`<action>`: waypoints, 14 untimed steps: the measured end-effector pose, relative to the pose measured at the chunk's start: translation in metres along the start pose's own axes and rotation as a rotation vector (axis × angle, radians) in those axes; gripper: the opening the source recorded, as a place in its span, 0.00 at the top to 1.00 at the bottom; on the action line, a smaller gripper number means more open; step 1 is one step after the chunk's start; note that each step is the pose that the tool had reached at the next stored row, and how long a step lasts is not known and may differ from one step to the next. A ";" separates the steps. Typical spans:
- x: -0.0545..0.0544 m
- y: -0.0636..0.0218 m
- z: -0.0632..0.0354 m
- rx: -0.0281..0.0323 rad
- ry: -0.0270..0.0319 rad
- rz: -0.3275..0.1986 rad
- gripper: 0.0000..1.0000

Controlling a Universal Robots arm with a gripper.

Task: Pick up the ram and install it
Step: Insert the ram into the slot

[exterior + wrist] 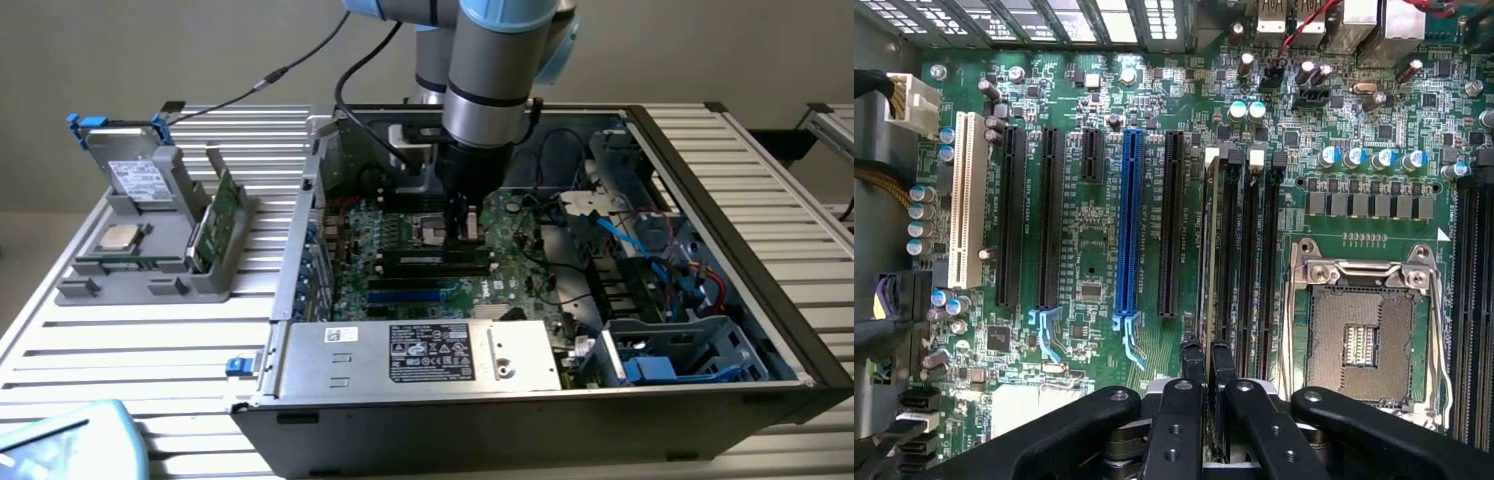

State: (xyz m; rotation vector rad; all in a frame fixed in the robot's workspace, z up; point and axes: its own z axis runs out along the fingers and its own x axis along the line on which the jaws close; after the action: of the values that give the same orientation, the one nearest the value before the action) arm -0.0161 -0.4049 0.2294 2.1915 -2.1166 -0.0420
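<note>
Ram (pixel 1206 250) stands on edge, pinched between the 2 jaws and lined up over the black memory slots (pixel 1249 270) beside the open CPU socket (pixel 1359 335). Seated or not: cannot tell. Exterior view: arm (pixel 487 110) reaches down into the computer case (pixel 747 230). Grey holder (pixel 134 280) with 1 green card (pixel 214 215) sits at 9 o'clock on the table (pixel 147 340).

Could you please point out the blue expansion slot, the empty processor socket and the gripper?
blue expansion slot (pixel 1129 220): wrist view, its mid-length.
empty processor socket (pixel 1364 345): wrist view, centre of its contacts.
gripper (pixel 1207 350): wrist view, midway between its fingertips.
</note>
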 end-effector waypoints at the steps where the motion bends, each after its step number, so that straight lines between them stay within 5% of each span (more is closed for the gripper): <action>1: 0.000 0.0000 0.0000 0.0000 -0.0001 0.000 0.86; 14: 0.000 -0.0004 0.0021 -0.0008 0.0051 0.001 0.86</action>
State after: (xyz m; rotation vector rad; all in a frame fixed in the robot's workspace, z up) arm -0.0159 -0.4049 0.2273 2.1875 -2.1148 -0.0370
